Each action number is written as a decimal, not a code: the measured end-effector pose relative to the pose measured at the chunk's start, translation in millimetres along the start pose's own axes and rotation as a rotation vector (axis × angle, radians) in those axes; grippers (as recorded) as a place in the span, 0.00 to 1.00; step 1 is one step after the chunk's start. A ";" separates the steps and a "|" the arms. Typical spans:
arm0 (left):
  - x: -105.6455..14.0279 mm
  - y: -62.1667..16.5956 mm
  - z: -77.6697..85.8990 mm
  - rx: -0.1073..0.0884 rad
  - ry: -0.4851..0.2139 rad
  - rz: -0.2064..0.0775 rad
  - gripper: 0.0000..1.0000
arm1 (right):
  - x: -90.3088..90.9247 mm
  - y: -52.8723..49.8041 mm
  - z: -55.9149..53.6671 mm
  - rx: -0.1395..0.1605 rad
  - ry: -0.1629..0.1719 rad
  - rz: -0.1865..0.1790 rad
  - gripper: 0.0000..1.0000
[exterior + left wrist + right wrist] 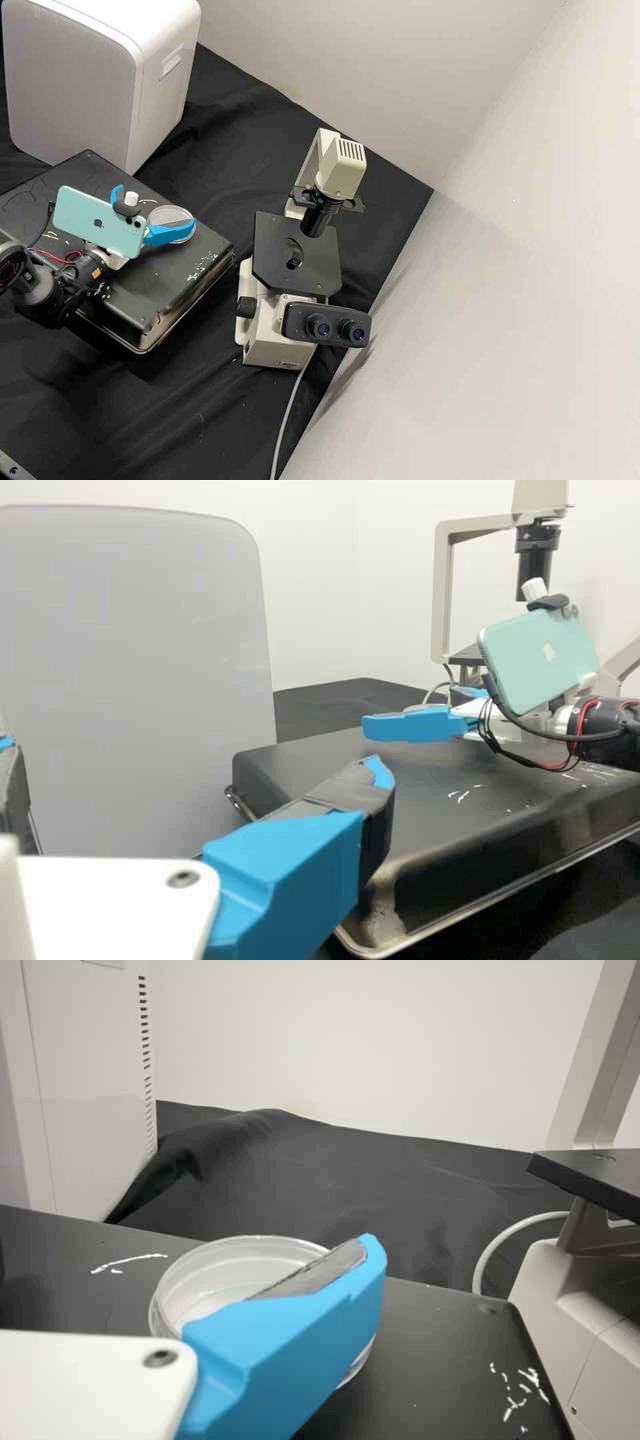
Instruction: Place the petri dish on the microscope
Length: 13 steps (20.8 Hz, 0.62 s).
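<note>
A clear petri dish (172,219) lies flat on a black tray (167,287), left of the microscope (293,313) and its black stage (300,257). My right gripper (159,212) is open over the dish. One blue finger (300,1330) runs along the dish (215,1280) on the side towards the microscope, and the other finger is partly hidden. My left gripper (190,765) is open at the tray's corner (440,840) with nothing between its fingers. From there I see the right arm's gripper farther off, in front of the microscope's arm (447,590).
A large white box (87,73) stands at the bench's back left, just behind the tray. A mint-green phone (100,223) is mounted on the right wrist. A grey cable (287,413) trails from the microscope to the front. The wall runs close along the microscope's right.
</note>
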 end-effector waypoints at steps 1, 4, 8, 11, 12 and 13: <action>0.0 0.0 0.0 0.000 0.000 0.000 1.00 | 0.0 0.0 0.0 0.000 0.000 0.000 1.00; 0.0 0.0 0.0 0.000 0.000 0.000 1.00 | 0.0 0.0 0.0 0.000 0.000 0.000 1.00; 0.0 0.0 0.0 0.000 0.000 0.000 1.00 | 0.0 0.5 -0.5 0.000 0.005 0.005 0.00; 0.0 0.0 0.0 0.000 0.000 0.000 1.00 | 0.0 0.5 -0.5 0.000 0.005 0.005 0.00; 0.0 0.0 0.0 0.000 0.000 0.000 1.00 | 0.0 0.5 -0.5 0.000 0.005 0.005 0.00; 0.0 0.0 0.0 0.000 0.000 0.000 1.00 | 0.0 0.6 -0.3 0.001 0.003 0.007 0.00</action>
